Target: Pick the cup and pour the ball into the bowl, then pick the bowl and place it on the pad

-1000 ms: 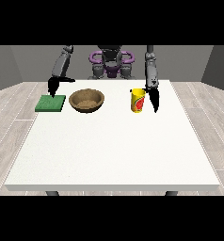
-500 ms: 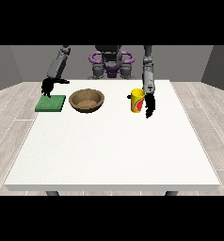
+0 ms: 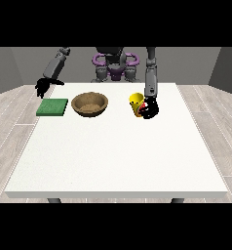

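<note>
From the front: closed in beside the yellow cup (image 3: pixel 135 104) since a moment ago, robot hand at the view's right (image 3: pixel 148 108) curling round it, cup tilted toward the bowl, right of bowl (image 3: pixel 90 104); lift seemingly next.

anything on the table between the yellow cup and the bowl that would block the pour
Nothing visible. The stretch of white table between the yellow cup and the wooden bowl is bare. The hand at the view's right is on the cup's far side from the bowl.
</note>
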You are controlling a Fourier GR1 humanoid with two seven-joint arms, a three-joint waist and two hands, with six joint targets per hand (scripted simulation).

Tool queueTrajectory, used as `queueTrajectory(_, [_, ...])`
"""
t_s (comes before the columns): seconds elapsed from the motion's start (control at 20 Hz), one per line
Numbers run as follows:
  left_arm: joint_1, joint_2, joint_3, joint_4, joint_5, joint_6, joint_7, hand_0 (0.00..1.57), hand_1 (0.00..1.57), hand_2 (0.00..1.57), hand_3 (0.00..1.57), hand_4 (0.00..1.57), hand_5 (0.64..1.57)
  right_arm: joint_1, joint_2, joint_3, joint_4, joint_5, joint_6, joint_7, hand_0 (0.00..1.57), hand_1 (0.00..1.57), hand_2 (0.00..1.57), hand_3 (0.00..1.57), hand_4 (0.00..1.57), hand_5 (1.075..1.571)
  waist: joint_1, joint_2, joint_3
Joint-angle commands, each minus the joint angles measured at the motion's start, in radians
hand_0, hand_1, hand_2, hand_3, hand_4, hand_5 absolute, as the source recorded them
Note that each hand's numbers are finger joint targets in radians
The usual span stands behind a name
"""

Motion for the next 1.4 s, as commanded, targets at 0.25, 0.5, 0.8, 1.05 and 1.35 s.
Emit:
queueTrajectory(0.25, [-0.04, 0.041, -0.25, 0.037, -0.388, 0.273, 0.354, 1.4, 1.4, 1.57, 1.57, 1.23, 1.548, -0.102, 0.055, 0.025, 0.156, 0.018, -0.041, 0.087, 0.0, 0.0, 0.38, 0.35, 0.27, 1.552, 0.01, -0.202, -0.0129])
queueTrajectory(0.5, [-0.045, 0.047, -0.402, 0.091, -0.641, 0.353, 0.527, 1.44, 1.44, 1.57, 1.57, 1.2, 1.565, -0.098, 0.047, 0.034, 0.227, 0.035, -0.029, 0.115, 0.0, 0.0, 0.19, 0.24, 0.33, 1.548, 0.027, -0.289, -0.0125])
queueTrajectory(0.8, [-0.122, 0.063, -0.577, 0.123, -0.942, 0.283, 0.766, 1.35, 1.35, 1.57, 1.57, 0.94, 1.548, -0.08, 0.041, -0.011, 0.343, 0.02, -0.05, 0.109, 0.0, 0.0, 0.23, 0.21, 0.38, 1.549, 0.116, -0.408, -0.011])
queueTrajectory(1.05, [-0.202, -0.093, -0.706, 0.099, -1.121, 0.12, 0.99, 1.35, 1.35, 1.57, 1.57, 0.94, 1.548, -0.007, 0.048, -0.016, 0.416, 0.052, -0.084, 0.019, 0.0, 0.0, 0.28, 0.23, 0.37, 1.543, 0.2, -0.482, -0.015])
queueTrajectory(1.35, [-0.24, -0.186, -0.783, 0.051, -1.224, -0.07, 1.08, 0.92, 0.92, 1.57, 1.48, 0.9, 1.539, 0.013, -0.019, -0.065, 0.476, 0.021, -0.045, 0.005, 0.0, 0.0, 0.27, 0.28, 0.41, 1.542, 0.258, -0.509, -0.0165])
